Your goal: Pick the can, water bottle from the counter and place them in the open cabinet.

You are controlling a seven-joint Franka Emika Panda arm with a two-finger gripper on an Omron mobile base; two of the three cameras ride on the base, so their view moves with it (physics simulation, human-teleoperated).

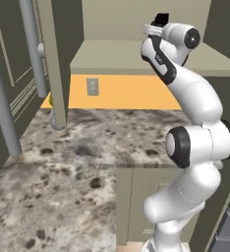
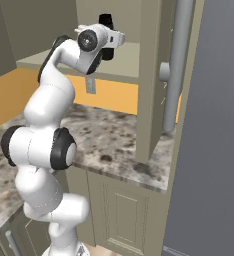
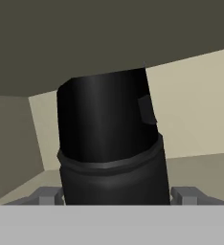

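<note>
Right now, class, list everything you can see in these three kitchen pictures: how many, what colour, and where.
water bottle: one, matte black, between the fingers of the hand, in front of the beige back wall.
cabinet: one, olive-green with a beige shelf, on the wall above the counter, open.
cabinet doors: two, olive-green with long grey bar handles, swung open.
counter: one, grey-brown speckled.
wall outlet: one, grey, on the orange wall strip.
fridge: one, grey, right of the counter.
hand: one, white, raised at the shelf, closed on the bottle.
</note>
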